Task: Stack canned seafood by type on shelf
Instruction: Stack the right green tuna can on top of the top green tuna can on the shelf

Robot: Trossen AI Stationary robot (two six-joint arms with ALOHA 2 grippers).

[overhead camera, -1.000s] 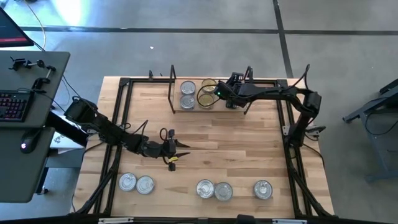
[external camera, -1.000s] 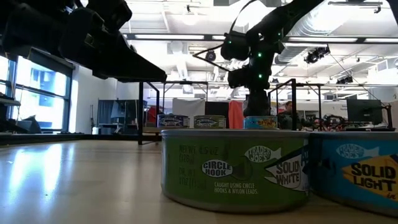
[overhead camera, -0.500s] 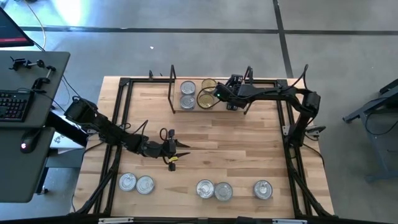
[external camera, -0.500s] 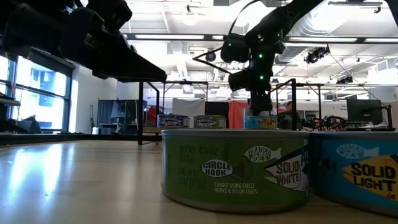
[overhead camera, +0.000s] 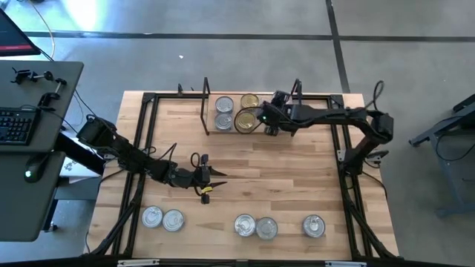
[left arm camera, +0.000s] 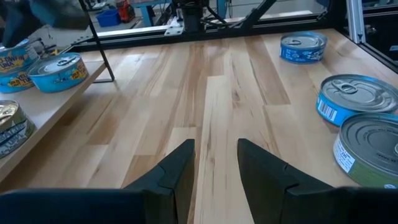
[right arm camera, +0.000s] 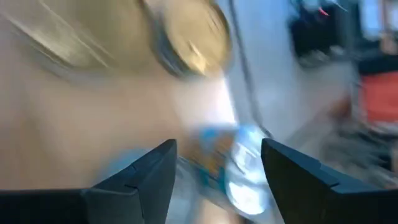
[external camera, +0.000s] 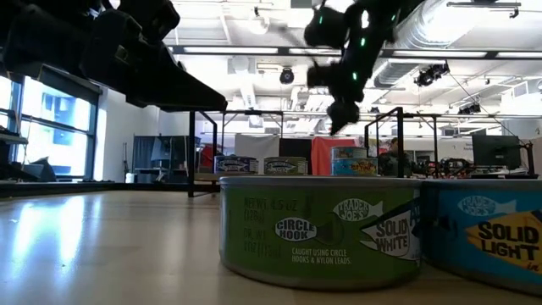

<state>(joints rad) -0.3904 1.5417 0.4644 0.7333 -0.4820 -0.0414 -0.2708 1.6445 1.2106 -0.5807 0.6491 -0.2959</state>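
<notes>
The shelf (overhead camera: 236,131) stands at the table's far side and carries two silver-lidded tins (overhead camera: 224,113) and two gold-lidded tins (overhead camera: 246,111). In the low view four tins show on it; the rightmost are two stacked blue-labelled tins (external camera: 354,161). My right gripper (overhead camera: 261,119) hovers open just above the stacked blue-labelled tins, as the low view (external camera: 339,114) shows; its wrist view (right arm camera: 217,146) is blurred. Several more tins (overhead camera: 256,226) stand in a row along the table's near edge. My left gripper (overhead camera: 215,180) waits open over the table's middle (left arm camera: 216,144).
Black wire uprights (overhead camera: 205,104) (overhead camera: 297,95) close the shelf's two ends. A black frame (overhead camera: 148,148) runs around the tabletop. Bare wood lies between the shelf and the near row. A green tin (external camera: 318,229) and a blue tin (external camera: 483,241) stand right in front of the low camera.
My right gripper has risen straight up off the blue-labelled tin at the shelf's right part and shifted slightly toward the table's left and near side. The tin stays stacked on the shelf. The right arm's elbow has swung out toward the table's right edge.
</notes>
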